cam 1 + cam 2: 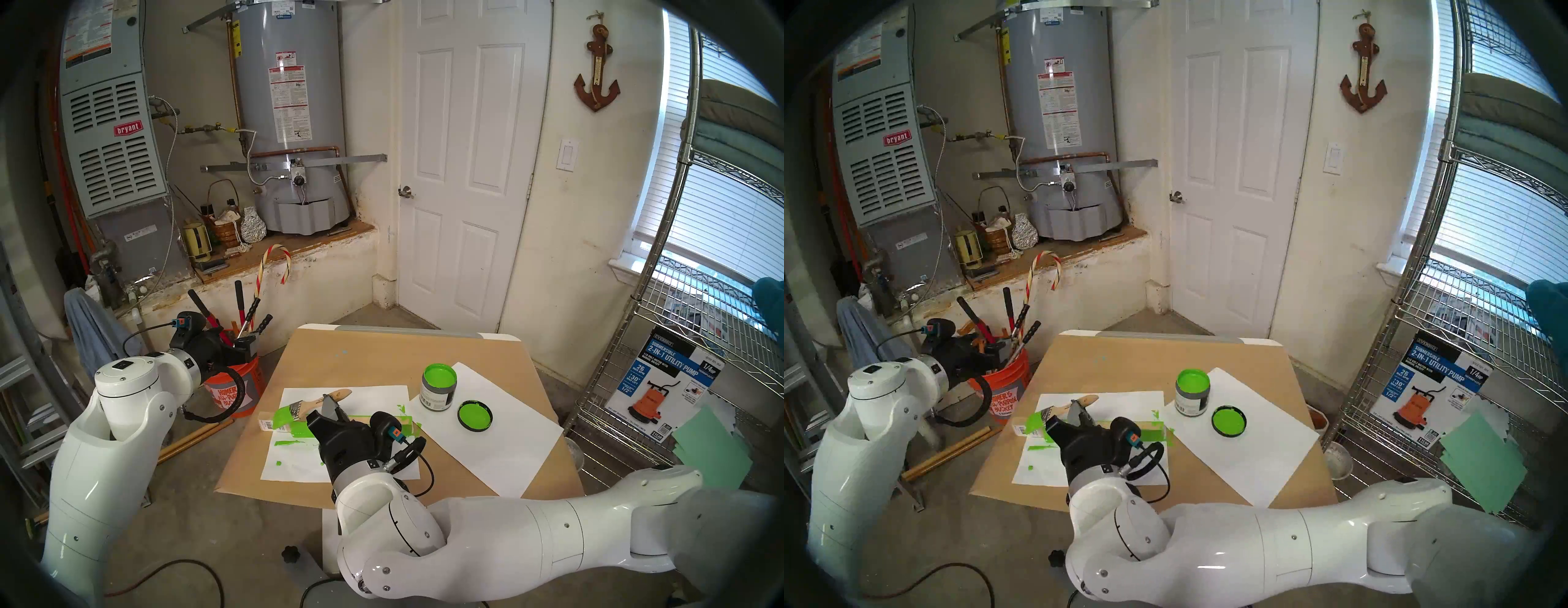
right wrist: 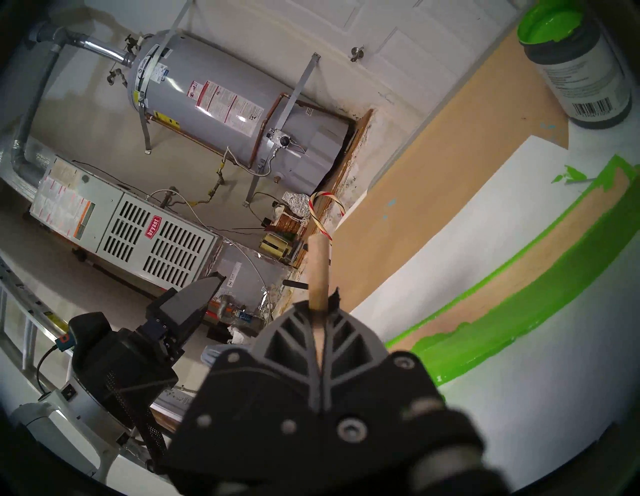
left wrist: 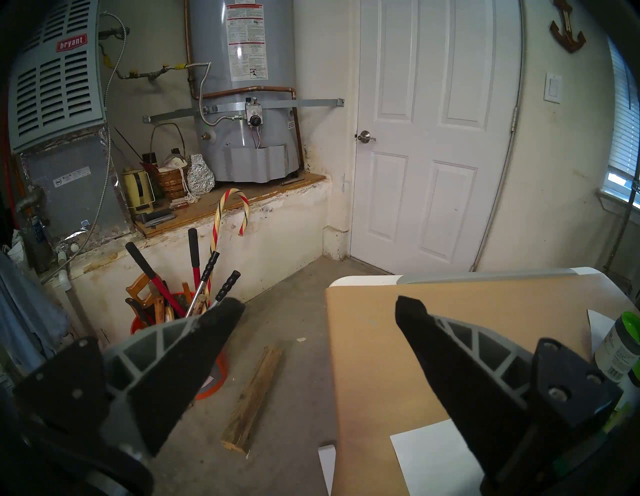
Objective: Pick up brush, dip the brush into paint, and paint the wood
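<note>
Head view: paper-covered table [image 1: 382, 352], garage water heater [image 1: 288, 106].

The brush [image 1: 316, 403] has a pale matt wooden handle and a shiny metal ferrule. The paint [image 1: 439, 376] lies glossy and wet in its jar. The wood [image 1: 339, 424] shows bare pale grain beside slick green coating. Matt brown paper covers the desk [image 1: 373, 352], under smooth white paper sheets [image 1: 500, 437].

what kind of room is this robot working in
Most likely a home garage or utility room: a gas water heater beside a Bryant furnace, bare concrete floor, and an orange bucket full of long-handled tools.
</note>
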You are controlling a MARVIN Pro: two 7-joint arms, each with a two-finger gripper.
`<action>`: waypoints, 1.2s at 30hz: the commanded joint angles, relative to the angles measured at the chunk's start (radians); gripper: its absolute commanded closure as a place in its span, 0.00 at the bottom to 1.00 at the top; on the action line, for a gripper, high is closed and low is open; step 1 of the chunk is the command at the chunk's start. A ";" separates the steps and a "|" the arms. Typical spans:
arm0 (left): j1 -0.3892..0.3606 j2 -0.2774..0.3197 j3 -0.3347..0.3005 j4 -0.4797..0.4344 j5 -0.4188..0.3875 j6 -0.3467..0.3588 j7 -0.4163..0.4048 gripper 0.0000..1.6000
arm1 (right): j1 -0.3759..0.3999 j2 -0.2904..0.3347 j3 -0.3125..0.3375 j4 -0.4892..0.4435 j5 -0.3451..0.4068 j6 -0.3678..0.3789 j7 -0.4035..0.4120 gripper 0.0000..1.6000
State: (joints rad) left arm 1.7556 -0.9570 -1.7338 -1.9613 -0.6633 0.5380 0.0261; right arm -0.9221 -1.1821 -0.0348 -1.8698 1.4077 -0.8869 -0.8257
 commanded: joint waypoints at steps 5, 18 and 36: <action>-0.007 0.002 -0.012 -0.019 0.002 -0.010 0.002 0.00 | 0.075 -0.028 -0.037 -0.007 -0.019 -0.040 -0.064 1.00; -0.006 0.002 -0.013 -0.019 0.003 -0.011 0.002 0.00 | 0.113 -0.012 -0.087 -0.009 -0.034 -0.073 -0.111 1.00; -0.006 0.002 -0.013 -0.019 0.003 -0.011 0.002 0.00 | 0.125 0.028 -0.099 -0.032 -0.027 -0.073 -0.113 1.00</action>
State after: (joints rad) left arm 1.7557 -0.9570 -1.7342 -1.9617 -0.6629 0.5371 0.0261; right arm -0.8139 -1.1569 -0.1414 -1.8801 1.3754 -0.9571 -0.8740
